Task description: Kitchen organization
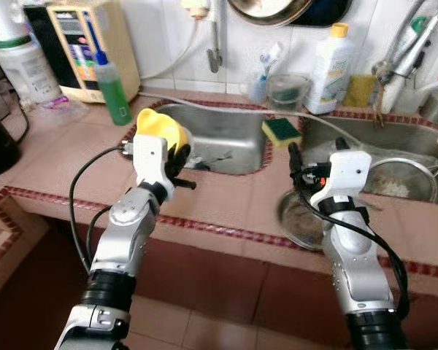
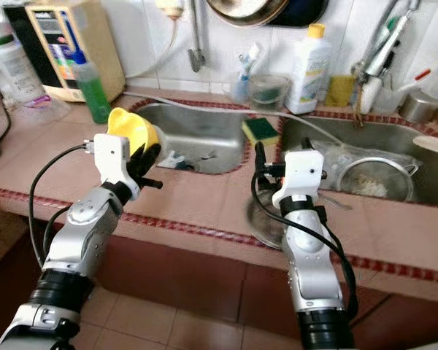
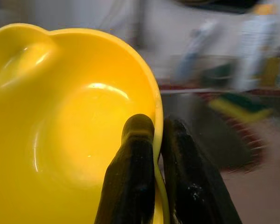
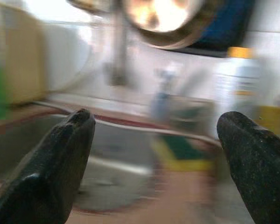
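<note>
Up by the near edge of the left sink [image 1: 226,142], the left gripper [image 3: 157,140] holds a yellow bowl [image 1: 160,130]. Its two black fingers [image 3: 130,177] are squeezed close together with the thin rim of the bowl pinched between them. One finger sits inside the bowl and the other sits outside. The bowl is tipped on its side, lifted off the pink tiled counter [image 1: 73,157], and its open side faces the wrist camera. It has a little spout on its rim.

Over on the right, the right gripper [image 4: 156,135] has its fingers [image 4: 60,163] spread wide apart. Nothing is between them. It hangs above the strip of counter between the two sinks, just near of a green and yellow sponge [image 1: 281,130]. A round metal bowl [image 1: 299,219] sits on the counter under the right arm, close to the near edge.

The right sink [image 1: 394,142] has a wire strainer [image 1: 398,179] in it with some white bits inside. Far back by the wall stand a white bottle with a yellow cap [image 1: 330,69] and a clear cup [image 1: 287,91]. On the far left stands a green bottle [image 1: 113,91] beside a cream box [image 1: 87,44].
</note>
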Available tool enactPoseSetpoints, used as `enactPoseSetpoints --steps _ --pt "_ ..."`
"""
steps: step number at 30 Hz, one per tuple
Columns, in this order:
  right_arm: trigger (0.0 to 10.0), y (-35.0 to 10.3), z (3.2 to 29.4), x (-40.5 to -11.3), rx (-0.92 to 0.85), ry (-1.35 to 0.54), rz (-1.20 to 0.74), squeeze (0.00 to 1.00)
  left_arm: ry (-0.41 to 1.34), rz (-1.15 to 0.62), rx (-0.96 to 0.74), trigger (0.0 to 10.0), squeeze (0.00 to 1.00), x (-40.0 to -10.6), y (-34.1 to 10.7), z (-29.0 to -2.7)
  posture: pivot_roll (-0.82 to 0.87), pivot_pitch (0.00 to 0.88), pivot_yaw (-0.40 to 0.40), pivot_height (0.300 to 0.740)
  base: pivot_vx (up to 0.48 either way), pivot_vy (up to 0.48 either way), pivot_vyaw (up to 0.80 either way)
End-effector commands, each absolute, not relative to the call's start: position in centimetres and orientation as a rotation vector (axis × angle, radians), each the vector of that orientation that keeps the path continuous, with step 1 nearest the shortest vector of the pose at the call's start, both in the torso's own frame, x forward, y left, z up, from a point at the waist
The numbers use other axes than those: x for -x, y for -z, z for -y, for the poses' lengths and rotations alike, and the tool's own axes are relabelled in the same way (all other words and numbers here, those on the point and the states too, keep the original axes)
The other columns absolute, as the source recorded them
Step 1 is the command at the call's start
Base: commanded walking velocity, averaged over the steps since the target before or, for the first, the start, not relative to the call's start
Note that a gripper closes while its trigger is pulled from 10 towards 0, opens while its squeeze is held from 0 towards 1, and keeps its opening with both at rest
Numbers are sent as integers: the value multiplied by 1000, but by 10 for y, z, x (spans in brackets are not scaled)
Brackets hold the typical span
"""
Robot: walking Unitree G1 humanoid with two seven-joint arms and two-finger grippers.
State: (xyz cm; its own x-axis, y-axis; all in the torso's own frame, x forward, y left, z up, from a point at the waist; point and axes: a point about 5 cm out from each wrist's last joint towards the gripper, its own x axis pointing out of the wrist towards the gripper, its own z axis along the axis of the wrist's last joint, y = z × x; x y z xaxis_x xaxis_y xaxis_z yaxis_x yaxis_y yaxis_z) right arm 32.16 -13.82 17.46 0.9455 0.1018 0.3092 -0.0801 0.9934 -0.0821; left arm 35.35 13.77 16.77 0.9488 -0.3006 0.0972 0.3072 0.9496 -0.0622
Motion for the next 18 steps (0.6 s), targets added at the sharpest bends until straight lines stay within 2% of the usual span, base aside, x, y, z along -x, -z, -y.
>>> enactPoseSetpoints --steps 1,5,18 --pt "10000 -178 137 -322 83 -110 333 0 298 122 68 10000 0 -355 -176 -138 -146 3 34 740 0 0 0" --pt "10000 -176 136 -323 87 -118 320 0 306 119 65 10000 0 -354 -175 -137 -145 0 30 740 0 0 0" --pt "10000 -175 130 -325 85 -146 318 0 314 128 39 10000 0 -352 -175 -138 -139 0 22 740 0 0 -779"
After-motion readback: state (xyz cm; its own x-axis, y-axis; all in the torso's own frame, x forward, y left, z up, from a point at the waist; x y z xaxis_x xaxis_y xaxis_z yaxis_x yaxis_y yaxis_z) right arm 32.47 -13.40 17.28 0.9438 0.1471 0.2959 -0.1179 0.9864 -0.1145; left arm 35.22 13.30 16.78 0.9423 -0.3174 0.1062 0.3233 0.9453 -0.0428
